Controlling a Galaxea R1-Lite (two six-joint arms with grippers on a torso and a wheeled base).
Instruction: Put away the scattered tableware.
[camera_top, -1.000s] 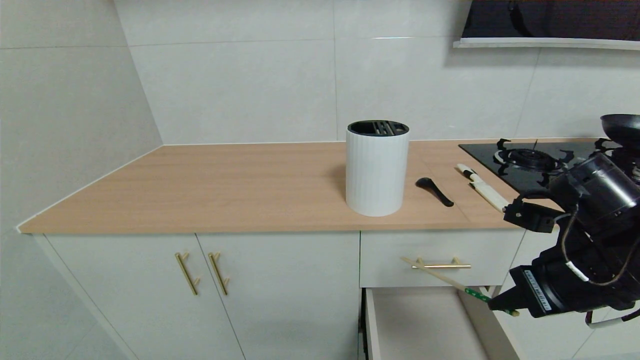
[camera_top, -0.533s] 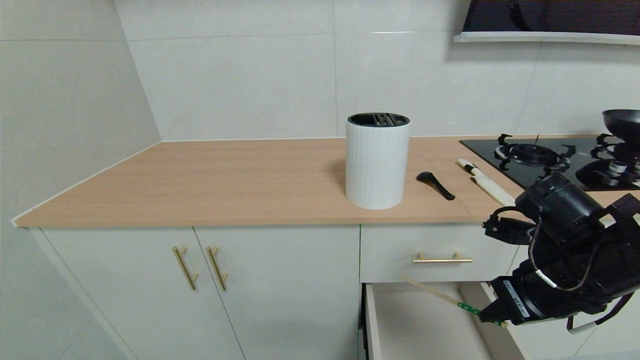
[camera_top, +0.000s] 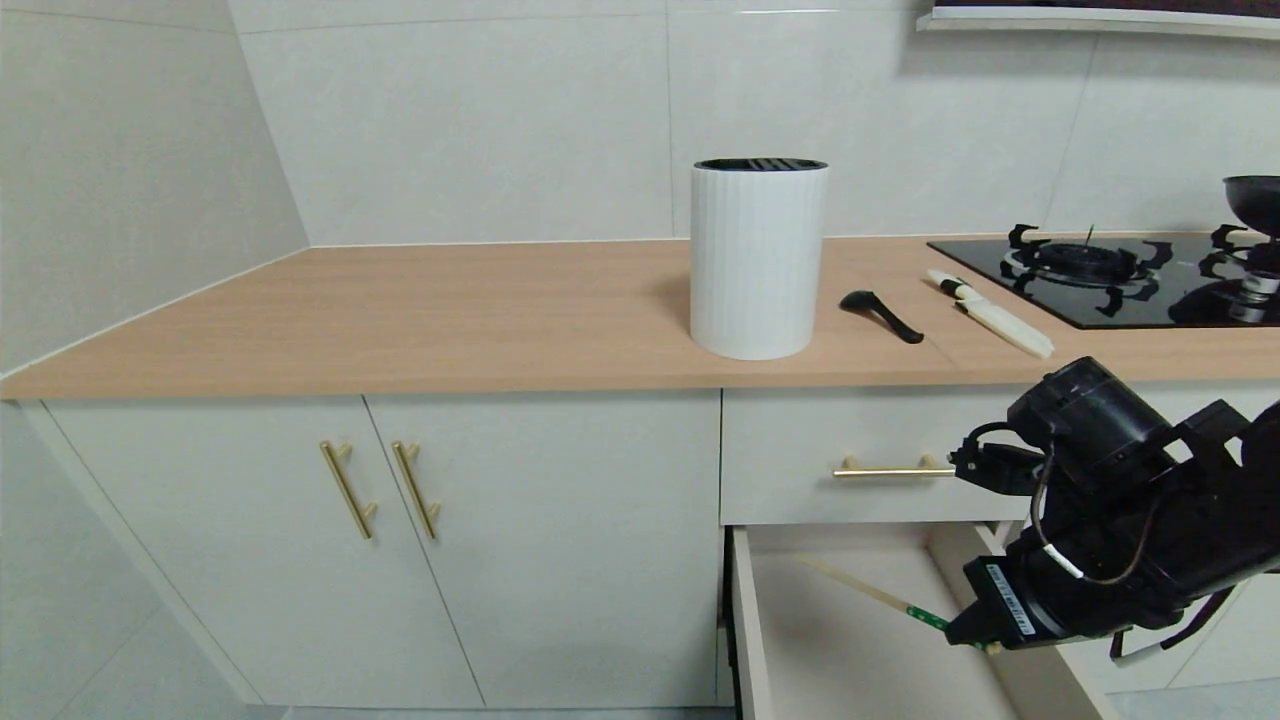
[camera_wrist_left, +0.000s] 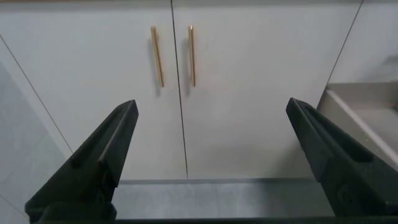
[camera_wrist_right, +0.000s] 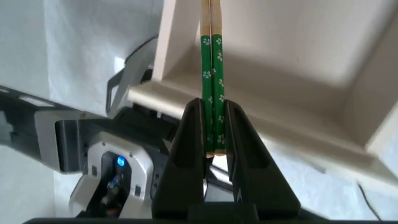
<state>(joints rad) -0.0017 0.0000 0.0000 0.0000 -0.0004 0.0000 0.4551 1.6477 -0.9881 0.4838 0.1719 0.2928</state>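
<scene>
Two chopsticks (camera_top: 870, 592) (camera_wrist_right: 211, 74) with green ends are clamped between the fingers of my right gripper (camera_top: 962, 630) (camera_wrist_right: 211, 115). Over the last second I have carried them down. Their free tips stood in front of the brass handle (camera_top: 890, 468) of the closed upper drawer, and now point into the open drawer (camera_top: 745, 620) beneath it, above its floor.

My head camera has shifted too, so the counter (camera_top: 450, 320) sliding in that view is no move of the things on it.

I judge the chopsticks not yet low enough to let go, so my next step is to carry them further down into the drawer. As far as I can tell, they are not yet resting on its floor.

My left gripper (camera_wrist_left: 210, 109) hangs spread wide and empty before the cabinet doors (camera_wrist_left: 249, 112).

A black spoon (camera_top: 880, 312) and a white knife (camera_top: 990, 312) lie near the counter's front edge, between the white utensil holder (camera_top: 758, 258) and the gas hob (camera_top: 1080, 275). Those two are left to put away.
</scene>
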